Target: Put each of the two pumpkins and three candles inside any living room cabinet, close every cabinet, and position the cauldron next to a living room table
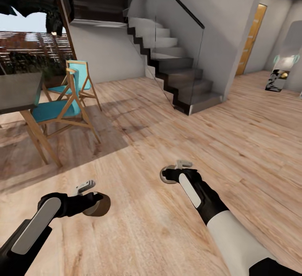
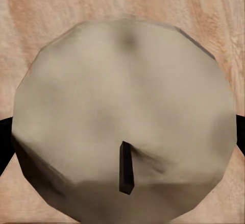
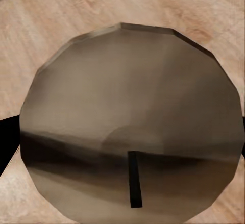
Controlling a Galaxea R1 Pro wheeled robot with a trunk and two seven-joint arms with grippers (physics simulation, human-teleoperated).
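Candles are in transit: my left pincer point(image 1: 90, 200) is clenched on one candle point(image 1: 97, 205), my right pincer point(image 1: 174, 171) on another point(image 1: 168, 176), both carried above the wooden floor point(image 1: 167, 121). Stairs point(image 1: 176, 75) and a dining table point(image 1: 21, 91) lie ahead. Next move, as I judge: locate the cabinet and drive to it.

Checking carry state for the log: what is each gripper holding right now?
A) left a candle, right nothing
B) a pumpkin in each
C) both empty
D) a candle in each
D: the left gripper is shut on a short round candle with a dark wick, and the right gripper is shut on another candle, both carried above the wooden floor.
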